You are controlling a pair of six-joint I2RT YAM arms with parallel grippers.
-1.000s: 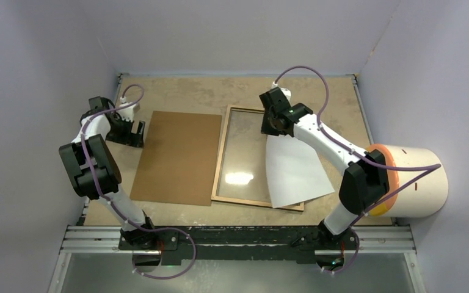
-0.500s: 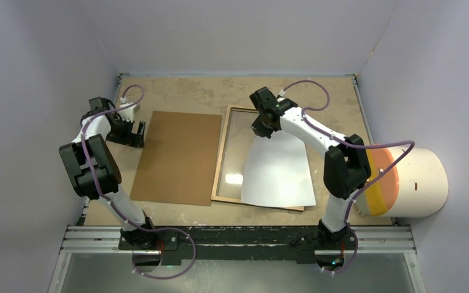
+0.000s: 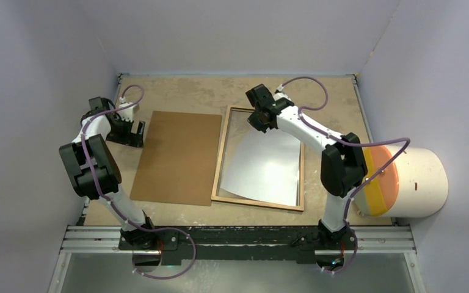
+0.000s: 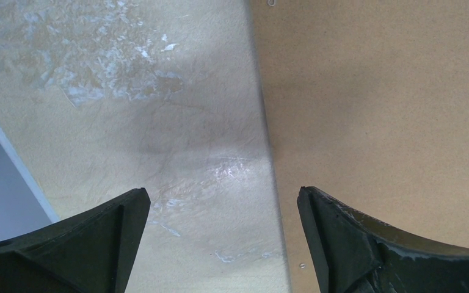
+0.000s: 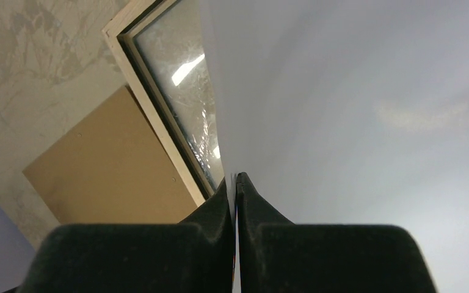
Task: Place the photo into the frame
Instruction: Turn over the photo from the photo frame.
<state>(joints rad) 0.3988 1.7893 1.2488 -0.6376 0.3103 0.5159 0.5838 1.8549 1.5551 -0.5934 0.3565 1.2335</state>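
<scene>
Swung left, the right gripper [image 3: 258,126] has dragged the photo [image 3: 262,166] off the right rim; it now lies white side up inside the frame [image 3: 220,160]. The right arm [image 3: 315,131] reaches far, claw clamped on the photo's far edge. The left gripper [image 4: 223,201] hangs spread wide over the board's [image 3: 177,155] left edge.

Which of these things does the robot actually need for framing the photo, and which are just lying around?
Job in hand:
photo, white side up
frame
right gripper, shut on the photo

Lying about:
brown board
white drum with orange band
</scene>
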